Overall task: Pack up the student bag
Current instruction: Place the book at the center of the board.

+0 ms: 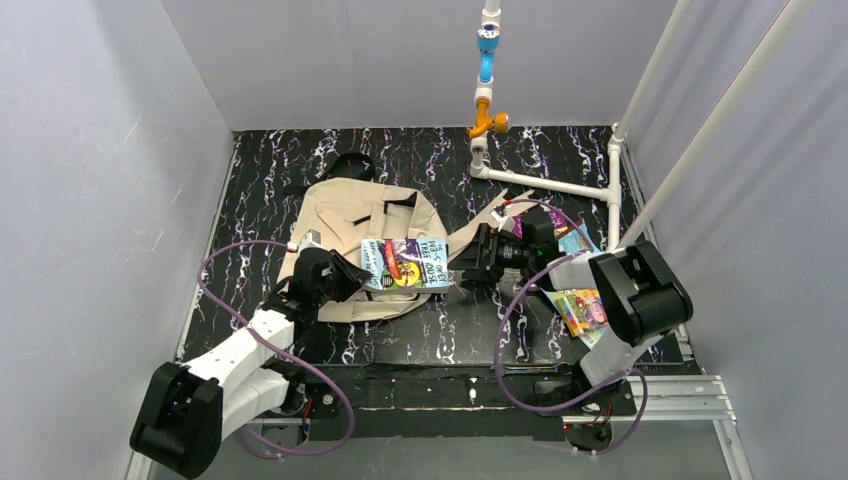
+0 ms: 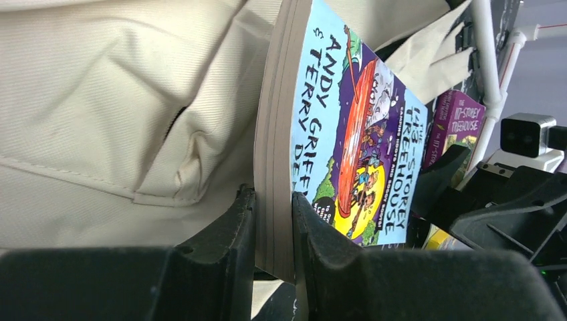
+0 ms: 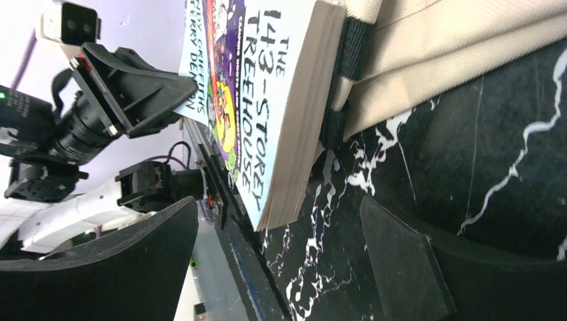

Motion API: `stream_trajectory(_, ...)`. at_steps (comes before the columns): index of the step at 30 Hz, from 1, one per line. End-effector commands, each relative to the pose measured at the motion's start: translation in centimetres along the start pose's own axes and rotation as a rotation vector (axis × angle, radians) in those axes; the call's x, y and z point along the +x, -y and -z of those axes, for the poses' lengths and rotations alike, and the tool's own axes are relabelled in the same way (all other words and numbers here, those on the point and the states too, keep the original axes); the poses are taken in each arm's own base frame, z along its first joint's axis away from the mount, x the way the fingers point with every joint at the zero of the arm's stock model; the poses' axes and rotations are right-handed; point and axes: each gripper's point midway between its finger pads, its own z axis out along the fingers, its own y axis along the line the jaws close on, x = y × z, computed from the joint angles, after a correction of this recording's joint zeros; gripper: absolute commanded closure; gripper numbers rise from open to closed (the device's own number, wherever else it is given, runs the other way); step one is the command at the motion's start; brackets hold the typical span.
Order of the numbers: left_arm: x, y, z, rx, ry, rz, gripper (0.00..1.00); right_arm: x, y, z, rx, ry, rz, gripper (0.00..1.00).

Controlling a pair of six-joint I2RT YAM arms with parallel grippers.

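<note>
The beige student bag (image 1: 355, 215) lies flat on the black marbled table, its fabric filling the left wrist view (image 2: 100, 100). A blue Treehouse book (image 1: 405, 263) rests over the bag's right side. My left gripper (image 1: 345, 275) is shut on the book's page edge, one finger on each side of it (image 2: 274, 221). The cover (image 2: 354, 134) faces up. My right gripper (image 1: 468, 265) stands open just right of the book, and its wide-spread fingers (image 3: 281, 231) hold nothing. The book's corner (image 3: 267, 100) hangs ahead of them, in front of the bag (image 3: 455, 60).
Other colourful books lie at the right: a purple one (image 1: 555, 218) (image 2: 455, 127) and one near the right arm (image 1: 580, 310). A white pipe frame (image 1: 550, 185) with an orange and blue fitting (image 1: 487, 70) stands at the back right. Grey walls enclose the table.
</note>
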Motion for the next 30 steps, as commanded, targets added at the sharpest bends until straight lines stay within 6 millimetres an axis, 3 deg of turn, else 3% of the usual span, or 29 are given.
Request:
stream_trajectory(1, 0.5, -3.6, -0.4, -0.122, 0.005, 0.001, 1.0, -1.0, -1.3, -1.5, -0.111, -0.016, 0.029, 0.02)
stream_trajectory(7, 0.3, -2.8, -0.4, -0.103, -0.003, -0.004, 1.0, 0.4, -2.8, -3.9, -0.171, -0.073, -0.017, 0.02)
stream_trajectory(11, 0.4, -2.2, -0.3, -0.083, -0.019, 0.013, 1.0, 1.4, -3.7, -4.1, -0.227, -0.083, -0.083, 0.12)
stream_trajectory(13, 0.6, -2.1, -0.4, -0.081, -0.028, 0.02, 1.0, 1.7, -4.5, -4.0, -0.278, -0.082, -0.114, 0.21)
stream_trajectory(18, 1.1, -1.6, -0.1, -0.051, -0.057, 0.021, 1.0, 1.5, -7.2, -2.7, -0.431, -0.046, -0.191, 0.57)
stream_trajectory(19, 1.1, -1.5, -0.1, -0.047, -0.06, 0.021, 1.0, 1.5, -7.3, -2.7, -0.449, -0.042, -0.203, 0.59)
stream_trajectory(22, 1.4, -1.0, 0.0, -0.027, -0.082, 0.02, 1.0, 1.5, -7.6, -3.1, -0.484, -0.047, -0.224, 0.46)
stream_trajectory(26, 1.9, 0.3, 0.2, 0.019, -0.134, 0.013, 1.0, 1.2, -8.5, -4.0, -0.504, -0.046, -0.199, 0.4)
stream_trajectory(28, 2.2, 1.1, 0.5, 0.052, -0.159, 0.009, 1.0, 0.9, -8.6, -4.5, -0.493, -0.045, -0.183, 0.41)
stream_trajectory(30, 2.2, 2.1, 0.7, 0.092, -0.177, -0.007, 1.0, 0.6, -8.7, -4.8, -0.481, -0.041, -0.174, 0.56)
